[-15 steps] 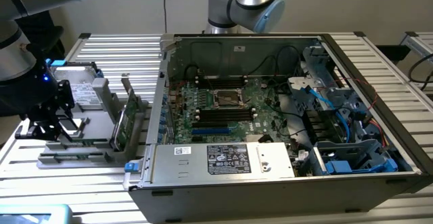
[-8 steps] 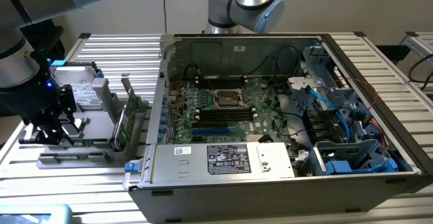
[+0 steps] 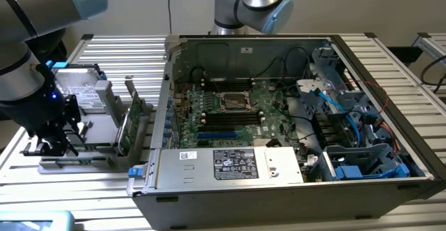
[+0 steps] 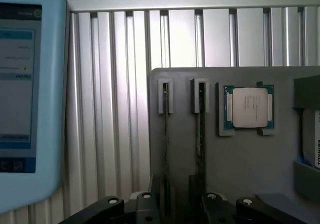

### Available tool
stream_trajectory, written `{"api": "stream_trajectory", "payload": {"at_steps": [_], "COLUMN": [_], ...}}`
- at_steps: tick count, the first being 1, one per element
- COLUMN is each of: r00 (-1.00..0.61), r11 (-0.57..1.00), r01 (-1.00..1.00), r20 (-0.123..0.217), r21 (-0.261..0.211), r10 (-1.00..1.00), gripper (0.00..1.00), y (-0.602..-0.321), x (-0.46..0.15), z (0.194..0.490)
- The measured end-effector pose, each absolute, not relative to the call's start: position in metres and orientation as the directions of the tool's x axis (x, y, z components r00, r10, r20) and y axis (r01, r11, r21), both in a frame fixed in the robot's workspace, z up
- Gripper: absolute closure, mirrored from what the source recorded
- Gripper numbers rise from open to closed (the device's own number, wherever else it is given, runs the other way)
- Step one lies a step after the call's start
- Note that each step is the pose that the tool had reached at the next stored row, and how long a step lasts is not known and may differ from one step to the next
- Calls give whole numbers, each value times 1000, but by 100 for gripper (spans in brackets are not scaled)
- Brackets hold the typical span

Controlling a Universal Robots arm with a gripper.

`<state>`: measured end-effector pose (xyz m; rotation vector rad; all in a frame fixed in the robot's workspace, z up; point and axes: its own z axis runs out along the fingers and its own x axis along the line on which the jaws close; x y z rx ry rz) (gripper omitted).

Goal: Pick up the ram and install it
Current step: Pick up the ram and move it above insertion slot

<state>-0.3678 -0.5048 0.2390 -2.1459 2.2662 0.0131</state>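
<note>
Two ram sticks stand edge-on in slots of the grey parts holder [image 4: 235,169]: one ram stick [image 4: 165,149] and a second one [image 4: 200,144] beside it. My gripper [image 4: 175,201] hangs open just above them, and both sticks run in under its dark fingers [image 4: 152,194]. In the exterior view the gripper [image 3: 52,146] hovers low over the holder [image 3: 97,131], at that view's left of the open computer case [image 3: 293,189]. Inside the case lies the motherboard [image 3: 241,111] with its black memory slots [image 3: 230,118].
A processor chip [image 4: 248,108] sits in the holder next to the sticks. A green expansion card [image 3: 129,121] and a silver hard drive [image 3: 80,87] also stand in the holder. A blue-framed tablet [image 4: 25,94] lies close by on the slatted aluminium table [image 4: 125,109]. A second arm's base [image 3: 251,3] rises behind the case.
</note>
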Motion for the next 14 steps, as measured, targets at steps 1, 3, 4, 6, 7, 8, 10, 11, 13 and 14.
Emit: {"api": "stream_trajectory", "payload": {"at_steps": [1, 3, 4, 6, 7, 8, 10, 11, 13, 14], "r00": [-55, -55, -55, -55, -55, -55, -55, -55, -55, -55], "r11": [55, 55, 55, 55, 55, 55, 55, 55, 55, 55], "r01": [-998, -998, -998, -998, -998, -998, -998, -998, -998, -998], "r20": [-21, -21, -21, -21, -21, -21, -21, -21, -21, -21], "r21": [-8, -8, -8, -8, -8, -8, -8, -7, -4, -3], "r10": [-998, -998, -998, -998, -998, -998, -998, -998, -998, -998], "gripper": [64, 64, 64, 64, 64, 64, 64, 64, 64, 64], "y": [-507, -509, -509, -509, -509, -509, -509, -509, -509, -509], "x": [-368, -367, -366, -365, -365, -365, -365, -365, -365, -365], "z": [237, 233, 232, 228, 226, 225, 221, 219, 216, 214]}}
